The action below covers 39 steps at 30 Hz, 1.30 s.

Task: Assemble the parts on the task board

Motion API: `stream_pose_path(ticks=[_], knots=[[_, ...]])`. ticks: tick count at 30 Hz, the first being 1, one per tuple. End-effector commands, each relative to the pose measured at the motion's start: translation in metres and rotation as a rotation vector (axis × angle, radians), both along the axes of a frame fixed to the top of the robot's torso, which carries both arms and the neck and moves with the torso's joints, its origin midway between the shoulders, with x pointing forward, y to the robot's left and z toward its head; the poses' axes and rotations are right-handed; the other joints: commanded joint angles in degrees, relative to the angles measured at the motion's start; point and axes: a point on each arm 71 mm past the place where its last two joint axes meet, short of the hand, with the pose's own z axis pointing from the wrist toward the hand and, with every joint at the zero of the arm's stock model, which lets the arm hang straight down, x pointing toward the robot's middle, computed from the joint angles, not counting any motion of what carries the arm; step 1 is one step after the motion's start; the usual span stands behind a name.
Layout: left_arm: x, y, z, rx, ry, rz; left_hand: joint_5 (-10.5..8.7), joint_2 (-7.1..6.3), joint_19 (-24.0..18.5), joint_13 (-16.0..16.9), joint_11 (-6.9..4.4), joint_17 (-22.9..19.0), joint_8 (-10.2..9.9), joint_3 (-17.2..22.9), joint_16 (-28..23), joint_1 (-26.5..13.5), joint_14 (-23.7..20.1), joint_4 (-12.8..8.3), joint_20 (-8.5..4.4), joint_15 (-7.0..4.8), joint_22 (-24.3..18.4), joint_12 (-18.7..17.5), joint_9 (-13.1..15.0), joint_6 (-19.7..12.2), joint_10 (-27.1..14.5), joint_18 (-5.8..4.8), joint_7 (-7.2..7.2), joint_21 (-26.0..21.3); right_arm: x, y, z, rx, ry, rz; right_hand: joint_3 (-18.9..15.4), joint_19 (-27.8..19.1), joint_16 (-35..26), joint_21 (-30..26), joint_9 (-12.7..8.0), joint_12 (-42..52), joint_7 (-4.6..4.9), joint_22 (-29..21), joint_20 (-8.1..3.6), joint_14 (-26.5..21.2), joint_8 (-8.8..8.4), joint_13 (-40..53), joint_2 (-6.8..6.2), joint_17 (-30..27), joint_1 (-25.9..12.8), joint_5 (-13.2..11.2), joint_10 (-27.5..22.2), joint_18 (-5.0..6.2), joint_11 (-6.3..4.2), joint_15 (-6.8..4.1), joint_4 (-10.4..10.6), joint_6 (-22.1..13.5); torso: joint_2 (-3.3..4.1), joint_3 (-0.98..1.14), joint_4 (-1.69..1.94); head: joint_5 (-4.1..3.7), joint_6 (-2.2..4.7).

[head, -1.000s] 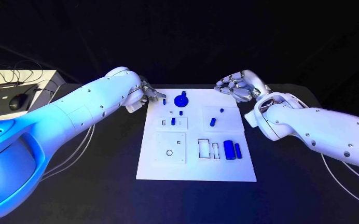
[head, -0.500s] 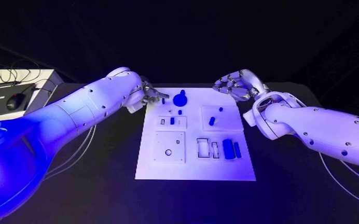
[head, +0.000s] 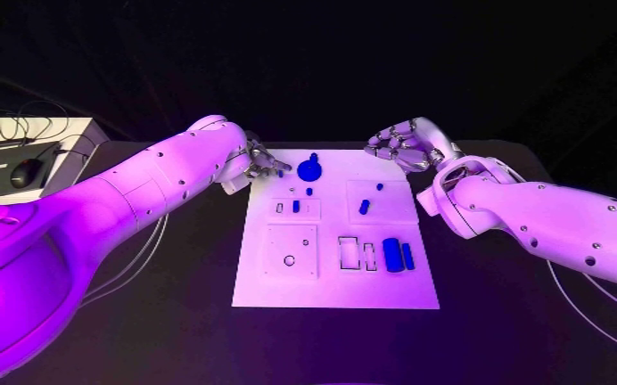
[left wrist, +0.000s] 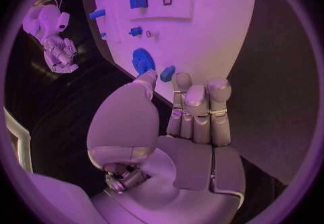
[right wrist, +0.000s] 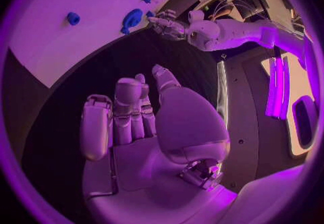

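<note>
The white task board (head: 334, 287) lies in the middle of the black table. At its far left corner a small blue piece (head: 279, 172) lies next to a round blue part (head: 310, 171). My left hand (head: 261, 164) reaches in there; its fingertips (left wrist: 182, 81) and thumb stand right at the small blue piece (left wrist: 167, 73), without a plain grip on it. The round blue part (left wrist: 142, 62) lies just beyond. My right hand (head: 405, 146) hovers off the board's far right corner, loosely bent and holding nothing (right wrist: 135, 121). Blue pegs (head: 364, 208) and a blue cylinder (head: 393, 255) sit further along the board.
Rectangular recesses (head: 349, 254) lie beside the cylinder, and a square plate with a hole (head: 291, 253) sits to their left. A pale desk with a mouse (head: 28, 173) and cables stands off the table's far left. A cable (head: 142, 251) runs under my left arm.
</note>
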Motion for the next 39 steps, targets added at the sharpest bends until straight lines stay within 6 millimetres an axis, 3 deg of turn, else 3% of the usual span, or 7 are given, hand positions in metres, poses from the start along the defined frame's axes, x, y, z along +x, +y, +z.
stream_pose_path(ticks=[1, 6, 14, 29, 33, 37, 39], knots=[[-0.0008, -0.0044, -0.0010, -0.027, 0.025, -0.028, 0.26, -0.15, 0.1, 0.1, -0.20, 0.0, -0.3, 2.1, 0.3, 0.7, 0.2, -0.9, -0.07, -0.08, 0.1, 0.1, 0.1, -0.3, -0.2, -0.67, 0.11, 0.0, -0.0002, 0.0014, 0.0009, -0.008, -0.008, 0.011, -0.3, 5.2, -0.2, 0.2, -0.1, -0.1, 0.25, 11.0, -0.26, 0.3, -0.34, 0.1, 0.11, 0.1, -0.2, 0.4, 0.1, -0.99, -0.31, -0.10, 0.0, 0.3, 0.01, -0.01, 0.00, -0.10, -0.08], [-0.0008, -0.0040, -0.0023, -0.031, 0.027, -0.025, 0.29, 0.21, 0.1, 0.1, -0.37, 0.1, -0.5, 4.7, 0.4, 0.9, 0.2, -2.3, -0.14, -0.13, 0.2, 0.1, 0.1, -0.3, -0.1, -0.72, -0.06, -0.1, 0.0000, 0.0017, 0.0008, -0.008, -0.008, 0.012, -0.3, 5.2, -0.2, 0.2, -0.1, -0.1, 0.25, 11.0, -0.26, 0.3, -0.34, 0.1, 0.11, 0.1, -0.2, 0.4, 0.1, -0.99, -0.31, -0.10, 0.0, 0.3, -0.01, -0.01, 0.10, -0.18, -0.23], [-0.0009, -0.0038, -0.0029, -0.047, 0.033, -0.028, 0.25, 1.27, 0.1, 0.1, -0.47, 0.2, -0.6, 6.3, 0.4, 1.0, 0.2, -2.5, -0.20, -0.18, 0.4, 0.0, 0.0, -0.2, -0.1, -0.78, -0.22, -0.1, 0.0005, 0.0020, 0.0006, -0.011, -0.008, 0.012, -0.3, 5.2, -0.2, 0.2, -0.1, -0.1, 0.25, 11.0, -0.26, 0.3, -0.34, 0.1, 0.11, 0.1, -0.2, 0.4, 0.1, -0.99, -0.31, -0.10, 0.0, 0.3, -0.02, 0.00, 0.10, -0.17, -0.41], [-0.0025, -0.0032, -0.0017, -0.075, 0.032, -0.031, 0.23, 2.83, 0.0, 0.0, -0.87, 0.4, 1.4, 9.5, 0.5, 2.3, 0.0, -3.5, -0.39, -0.46, 0.7, 0.1, 1.6, -0.8, -0.2, -0.98, -0.82, -0.1, 0.0010, 0.0016, 0.0004, -0.017, -0.011, 0.012, -0.3, 5.2, -0.2, 0.2, -0.1, -0.1, 0.25, 11.0, -0.26, 0.3, -0.34, 0.1, 0.11, 0.1, -0.2, 0.4, 0.1, -0.99, -0.31, -0.10, 0.0, 0.3, -0.06, 0.03, 0.05, -0.11, -0.51], [-0.0038, -0.0029, -0.0004, -0.094, 0.028, -0.031, 0.16, 3.29, 0.1, -0.1, -1.01, 0.6, 2.5, 12.3, 0.6, 2.7, 0.1, -4.6, -0.64, -0.58, 1.0, 0.0, 2.3, -1.2, -0.1, -1.22, -1.05, 0.1, 0.0011, 0.0012, 0.0001, -0.018, -0.009, 0.012, -0.3, 5.2, -0.2, 0.2, -0.1, -0.1, 0.25, 11.0, -0.26, 0.3, -0.34, 0.1, 0.11, 0.1, -0.2, 0.4, 0.1, -0.99, -0.31, -0.10, 0.0, 0.3, -0.12, 0.01, 0.07, -0.11, -0.59], [-0.0062, -0.0014, 0.0018, -0.121, 0.021, -0.026, 0.29, 4.35, 0.4, -0.3, -1.31, 1.5, 3.9, 17.5, 1.2, 3.6, 0.5, -7.2, -1.26, -0.79, 1.5, -0.3, 4.0, -1.6, 0.5, -1.72, -1.26, 0.6, 0.0014, 0.0002, -0.0003, -0.020, -0.007, 0.010, -0.3, 5.2, -0.2, 0.2, -0.1, -0.1, 0.25, 11.0, -0.26, 0.3, -0.34, 0.1, 0.11, 0.1, -0.2, 0.4, 0.1, -0.99, -0.31, -0.10, 0.0, 0.3, -0.20, 0.05, 0.17, -0.03, -0.55], [-0.0072, -0.0010, 0.0025, -0.128, 0.019, -0.026, 0.23, 4.06, 0.5, -0.3, -1.47, 1.6, 4.1, 19.8, 1.1, 2.6, 0.6, -8.4, -1.44, -0.84, 1.6, -0.5, 4.5, -1.8, 0.6, -1.92, -1.13, 0.6, 0.0015, -0.0002, -0.0004, -0.021, -0.007, 0.009, -0.3, 5.2, -0.2, 0.2, -0.1, -0.1, 0.25, 11.0, -0.26, 0.3, -0.34, 0.1, 0.11, 0.1, -0.2, 0.4, 0.1, -0.99, -0.31, -0.10, 0.0, 0.3, -0.28, 0.05, 0.22, -0.04, -0.56]])
